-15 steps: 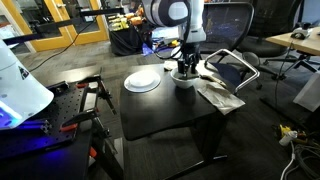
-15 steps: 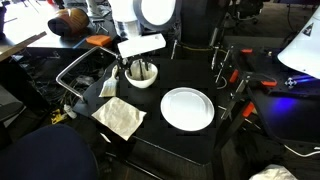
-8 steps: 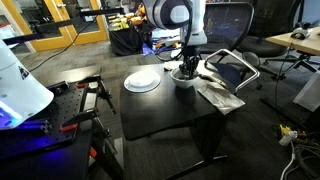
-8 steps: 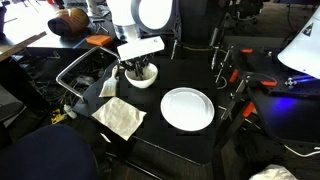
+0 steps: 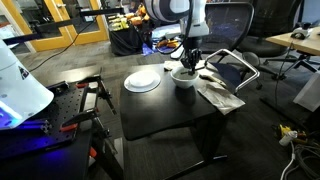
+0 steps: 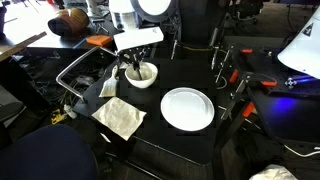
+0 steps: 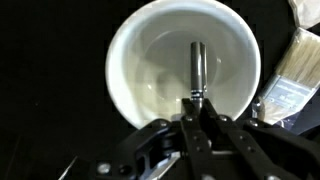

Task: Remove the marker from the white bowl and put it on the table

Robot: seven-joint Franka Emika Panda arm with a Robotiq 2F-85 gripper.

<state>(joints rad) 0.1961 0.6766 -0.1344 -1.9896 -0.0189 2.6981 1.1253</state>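
Two dark fingers (image 7: 178, 132) fill the bottom of the wrist view. The gripper (image 7: 197, 108) is clenched on the near end of the marker (image 7: 197, 68). Beyond the grip the marker runs straight away from the camera as a thin grey stick, its far tip shown against the inside of the white bowl (image 7: 128, 52). The tip sits right of the bowl's centre; whether it touches the bowl's floor cannot be told. The bowl's round rim takes up most of the view, with the black table (image 7: 50, 90) dark around it. A paintbrush with pale bristles lies just beside the bowl at the right edge of the view.

In an exterior view, the napkin (image 6: 120, 117) lies nearest the camera, at the table's left edge, folded and slightly rumpled. A flat white plate (image 6: 187, 108) rests further in, toward the middle of the table (image 6: 180, 72). Past both, the bowl (image 6: 143, 76) stands by the far left corner, with the gripper (image 6: 134, 69) directly over it and its fingers reaching down to the rim. The marker itself is too small to make out there. Farthest back, the white arm (image 6: 148, 10) rises from behind the table's far edge.
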